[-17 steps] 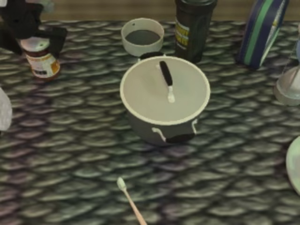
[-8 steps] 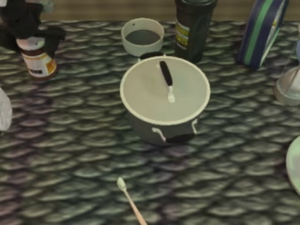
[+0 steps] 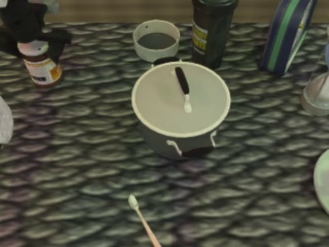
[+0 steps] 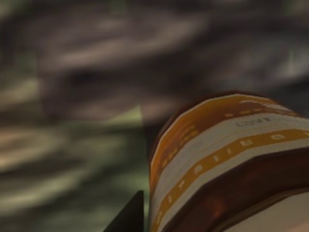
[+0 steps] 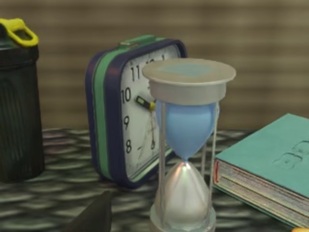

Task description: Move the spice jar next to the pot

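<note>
The spice jar (image 3: 42,69), brown with a cream lid and a white-and-orange label, is at the table's far left. My left gripper (image 3: 35,45) is shut on it at the lid. In the left wrist view the spice jar (image 4: 227,159) fills the near corner beside one dark finger (image 4: 128,217). The grey pot (image 3: 172,141), with its pale lid (image 3: 164,98) and black-and-white bar handle, stands mid-table, well to the right of the jar. My right arm is outside the top view. Only a dark part of its gripper (image 5: 95,215) shows, near the hourglass (image 5: 186,145).
A white-rimmed cup (image 3: 156,40) and a tall dark canister (image 3: 212,31) stand just behind the pot. A clock (image 3: 288,33), the hourglass (image 3: 316,92) and a plate edge (image 3: 324,185) are on the right. A wooden stick (image 3: 144,221) lies in front. A teal book (image 5: 270,169) lies by the hourglass.
The left gripper and the spice jar have shifted slightly to the left. In the last half second they have hardly moved. Nothing else has changed.
</note>
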